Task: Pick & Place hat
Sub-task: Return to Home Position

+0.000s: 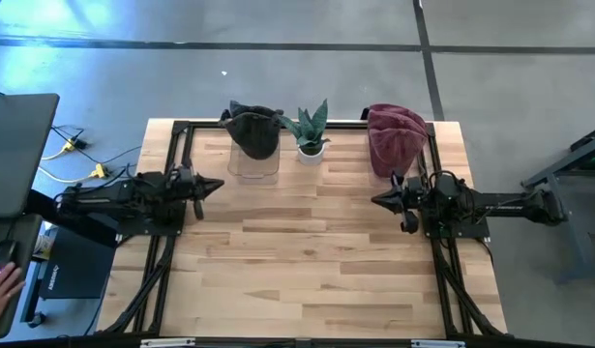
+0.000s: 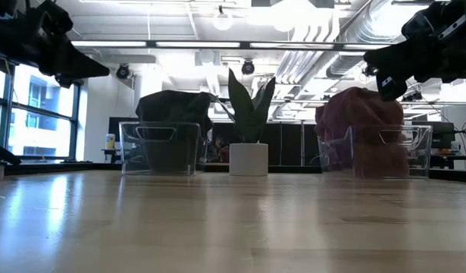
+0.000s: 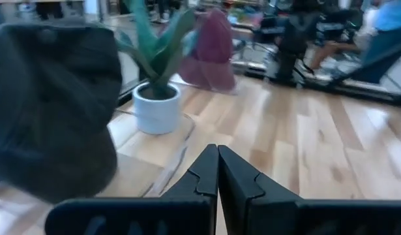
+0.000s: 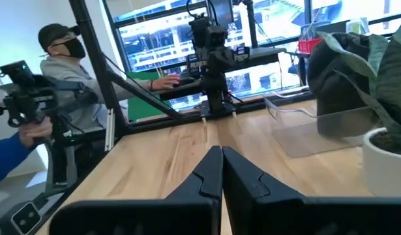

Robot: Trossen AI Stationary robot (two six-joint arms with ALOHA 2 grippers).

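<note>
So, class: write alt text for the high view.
A clear bin of dark caps and another of red caps flank a potted plant at the table's far edge. The left arm and right arm wait at its sides, jaws shut.

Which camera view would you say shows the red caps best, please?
The low view: the red caps bulge side-on above the right clear bin, showing how high they pile. The high view gives only their tops; the left wrist view has them far off beyond the plant; the right wrist view misses them.
</note>
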